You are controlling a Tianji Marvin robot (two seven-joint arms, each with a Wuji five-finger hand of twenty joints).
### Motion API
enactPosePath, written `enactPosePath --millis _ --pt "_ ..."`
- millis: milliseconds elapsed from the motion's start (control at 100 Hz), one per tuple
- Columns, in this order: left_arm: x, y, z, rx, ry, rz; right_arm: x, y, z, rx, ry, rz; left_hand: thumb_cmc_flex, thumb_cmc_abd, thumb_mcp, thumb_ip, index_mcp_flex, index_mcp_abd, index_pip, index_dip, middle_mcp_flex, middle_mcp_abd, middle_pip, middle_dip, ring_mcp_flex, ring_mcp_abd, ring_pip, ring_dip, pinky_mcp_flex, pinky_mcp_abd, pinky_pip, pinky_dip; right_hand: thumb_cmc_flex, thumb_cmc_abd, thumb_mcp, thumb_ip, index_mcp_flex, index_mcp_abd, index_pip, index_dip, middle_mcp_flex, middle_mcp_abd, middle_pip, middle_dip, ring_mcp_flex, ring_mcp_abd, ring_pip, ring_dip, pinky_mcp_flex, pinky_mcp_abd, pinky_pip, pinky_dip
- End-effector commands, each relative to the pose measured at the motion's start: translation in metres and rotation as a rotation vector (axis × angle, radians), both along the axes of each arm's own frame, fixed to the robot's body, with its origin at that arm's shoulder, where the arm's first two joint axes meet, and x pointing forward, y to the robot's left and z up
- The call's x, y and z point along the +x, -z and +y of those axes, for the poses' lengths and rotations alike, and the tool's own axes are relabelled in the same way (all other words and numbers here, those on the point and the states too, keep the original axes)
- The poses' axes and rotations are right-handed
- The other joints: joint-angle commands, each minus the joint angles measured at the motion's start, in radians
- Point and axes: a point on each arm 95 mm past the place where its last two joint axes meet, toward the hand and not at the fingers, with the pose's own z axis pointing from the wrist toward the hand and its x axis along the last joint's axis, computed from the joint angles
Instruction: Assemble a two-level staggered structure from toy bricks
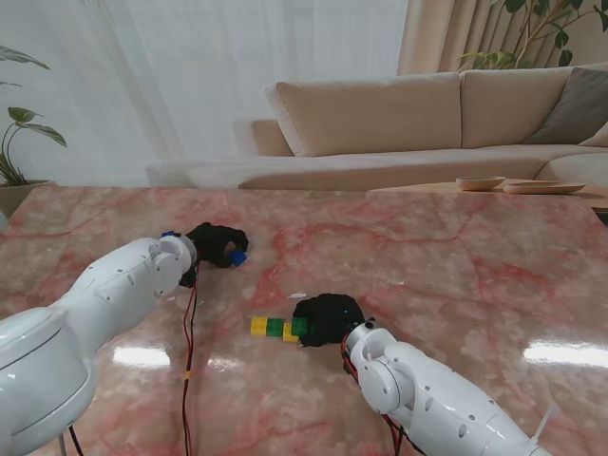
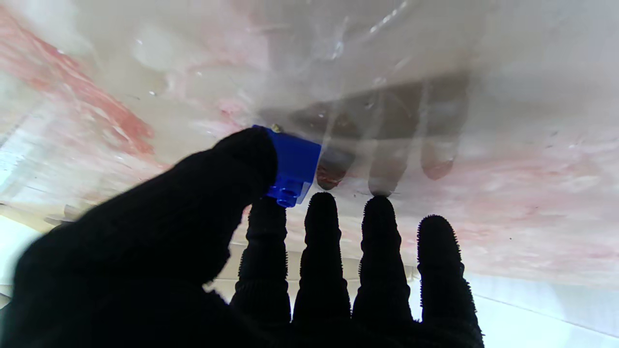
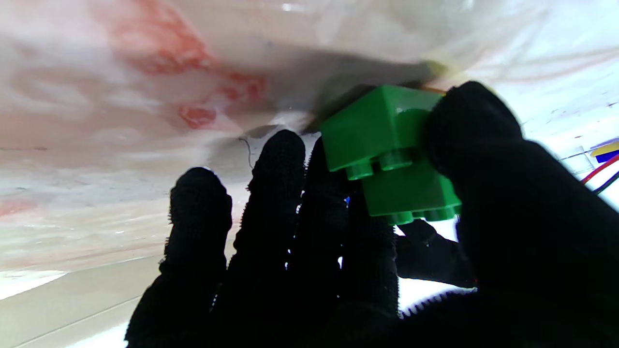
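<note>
One level down: yellow-green row (image 1: 274,327) on counter (image 1: 456,256). My right hand (image 1: 328,319) pinches a green brick (image 3: 387,145) at its end. My left hand (image 1: 217,244) is at a blue brick (image 2: 292,164), well apart. Second level begun, I judge.

The stand view looks down from above the shoulders across the marble table (image 1: 427,256) toward a sofa (image 1: 380,119), both arms entering from its near corners. The 2 wrist views look along black-gloved fingers, inverted, very close to the tabletop. The left wrist view shares the blue brick (image 2: 292,166) (image 1: 238,256) with the stand view; the right wrist view shares the green bricks (image 3: 391,150) (image 1: 297,327).
</note>
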Motion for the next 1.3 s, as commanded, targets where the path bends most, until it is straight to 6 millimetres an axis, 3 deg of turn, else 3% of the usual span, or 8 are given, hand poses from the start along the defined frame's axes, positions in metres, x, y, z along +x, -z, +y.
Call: enactPosePath --millis 0,170,360,600,760,940,1180,1290 --pt "-0.016 0.025 0.008 0.025 0.001 0.057 -0.006 0.013 -0.002 -0.015 0.003 0.04 -0.029 -0.037 -0.004 -0.022 0.021 -0.037 0.032 0.022 0.039 -0.022 0.029 0.018 0.136 0.032 0.136 0.043 0.005 0.021 0.038 -0.011 0.032 0.026 0.026 -0.027 0.033 -0.075 0.058 -0.004 0.058 -0.018 0.002 -0.005 0.016 -0.023 0.017 0.027 0.001 0.001 0.01 0.005" --pt "-0.022 0.032 0.011 0.013 -0.006 0.044 -0.006 0.013 -0.002 -0.013 0.002 0.037 0.002 -0.029 0.014 -0.015 0.07 -0.055 0.101 0.066 0.105 -0.032 0.072 0.051 0.198 0.028 0.167 0.058 0.055 0.02 0.097 0.0 0.033 0.026 0.025 -0.027 0.032 -0.076 0.061 -0.008 0.058 -0.018 0.001 -0.004 0.016 -0.023 0.017 0.027 0.0 0.002 0.01 0.005" --pt "-0.027 0.039 0.013 -0.012 -0.022 0.068 -0.005 0.013 -0.001 -0.013 0.0 0.036 0.013 -0.028 0.026 -0.011 0.014 -0.032 0.072 0.055 0.078 -0.029 0.075 0.063 0.21 0.024 0.176 0.063 0.074 0.006 0.128 -0.002 0.031 0.028 0.024 -0.027 0.033 -0.075 0.065 -0.01 0.059 -0.017 0.001 -0.004 0.017 -0.023 0.017 0.028 0.0 0.002 0.01 0.005" --pt "-0.029 0.04 0.019 -0.009 -0.035 0.073 -0.005 0.013 -0.001 -0.013 -0.002 0.041 -0.017 -0.051 0.0 -0.023 -0.04 0.042 -0.107 -0.116 0.013 -0.025 0.048 0.043 0.158 0.031 0.15 0.057 0.028 0.021 0.093 -0.025 0.032 0.028 0.024 -0.027 0.032 -0.075 0.067 -0.014 0.061 -0.017 0.0 -0.004 0.018 -0.023 0.018 0.028 0.0 0.002 0.01 0.006" --pt "-0.028 0.039 0.025 0.008 -0.038 0.068 -0.004 0.013 -0.001 -0.01 -0.004 0.041 -0.012 -0.051 -0.001 -0.022 -0.045 0.019 -0.105 -0.131 -0.005 -0.024 0.044 0.04 0.141 0.033 0.145 0.056 0.012 0.025 0.079 -0.028 0.032 0.027 0.024 -0.027 0.032 -0.075 0.069 -0.015 0.061 -0.016 0.0 -0.003 0.018 -0.023 0.019 0.028 -0.001 0.003 0.01 0.006" --pt "-0.03 0.041 0.028 0.014 -0.037 0.055 -0.003 0.014 0.0 -0.006 -0.008 0.042 -0.01 -0.049 -0.013 -0.021 -0.038 -0.035 0.069 -0.015 -0.001 -0.023 0.068 0.058 0.135 0.034 0.154 0.062 0.007 0.024 0.074 -0.017 0.032 0.026 0.025 -0.026 0.032 -0.075 0.07 -0.017 0.061 -0.016 -0.001 -0.003 0.018 -0.023 0.019 0.029 0.0 0.003 0.011 0.006" --pt "-0.035 0.046 0.026 -0.003 -0.039 0.016 -0.003 0.014 0.0 -0.005 -0.009 0.045 0.003 -0.022 -0.015 -0.014 0.08 -0.065 0.199 0.114 0.085 -0.026 0.118 0.091 0.19 0.034 0.195 0.075 0.038 0.035 0.114 -0.005 0.029 0.03 0.024 -0.027 0.031 -0.075 0.071 -0.018 0.062 -0.017 -0.001 -0.003 0.018 -0.022 0.018 0.028 0.0 0.003 0.012 0.006" --pt "-0.035 0.046 0.025 -0.013 -0.044 -0.005 -0.003 0.014 0.0 -0.005 -0.01 0.044 0.049 -0.039 -0.053 -0.071 0.129 -0.089 0.238 0.113 0.144 -0.032 0.145 0.107 0.229 0.034 0.216 0.079 0.057 0.042 0.138 -0.007 0.029 0.031 0.022 -0.027 0.032 -0.076 0.072 -0.018 0.061 -0.017 -0.001 -0.003 0.018 -0.023 0.018 0.028 0.0 0.003 0.012 0.006"
